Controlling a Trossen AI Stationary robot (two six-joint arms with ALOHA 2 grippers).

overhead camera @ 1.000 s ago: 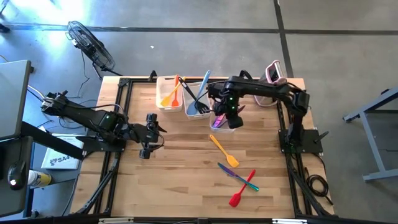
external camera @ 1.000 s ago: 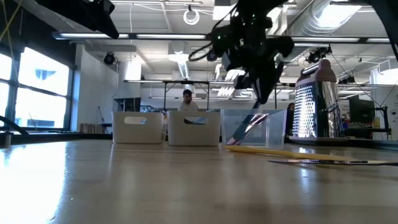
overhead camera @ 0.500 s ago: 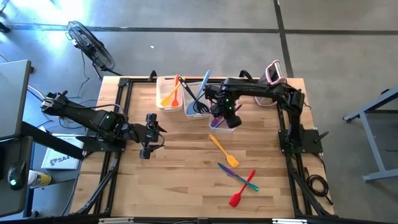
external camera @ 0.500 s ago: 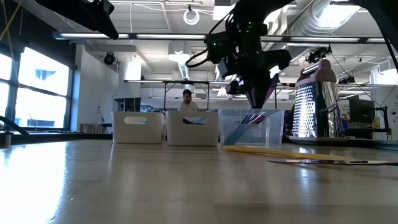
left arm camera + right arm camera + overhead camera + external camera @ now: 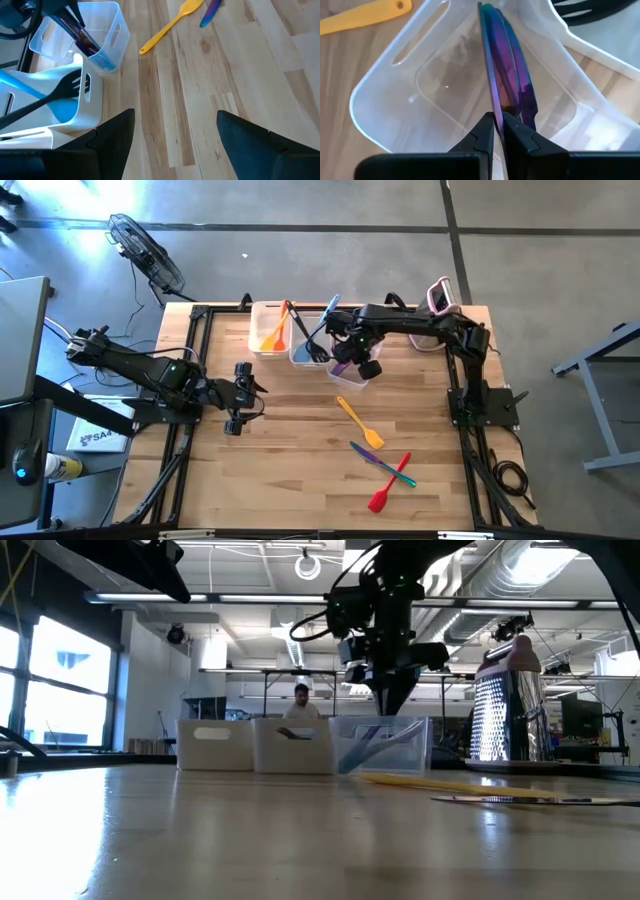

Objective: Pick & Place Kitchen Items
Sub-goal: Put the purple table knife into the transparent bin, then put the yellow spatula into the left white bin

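Observation:
My right gripper (image 5: 352, 363) points down over a clear tub (image 5: 349, 380) at the table's far middle, shut on a purple utensil (image 5: 502, 65) that slants into the tub. To its left stand a white tub (image 5: 266, 340) with orange spatulas (image 5: 277, 330) and a tub (image 5: 306, 350) with a light blue utensil and a black slotted turner (image 5: 55, 95). A yellow spatula (image 5: 358, 423), a teal utensil (image 5: 378, 463) and a red spatula (image 5: 390, 483) lie flat on the wood. My left gripper (image 5: 243, 395) waits open at the table's left. My right gripper pinches the purple utensil's handle (image 5: 506, 107) between its two fingers (image 5: 482, 132), coming from above and pointing down. The utensil slants down from the fingers into the clear tub, its lower end (image 5: 102, 60) inside the tub near a wall.
An upright pink-and-white grater (image 5: 440, 295) stands at the far right corner, metal-faced in the low view (image 5: 505, 705). Bare wood (image 5: 290, 460) lies between the loose utensils and my left gripper. People show in the room beyond the table.
My right gripper has gone down and toward the table's left with the purple utensil, rolling at the wrist. The utensil's lower end has sunk deeper into the clear tub. The three tubs have slid a little toward the table's left.

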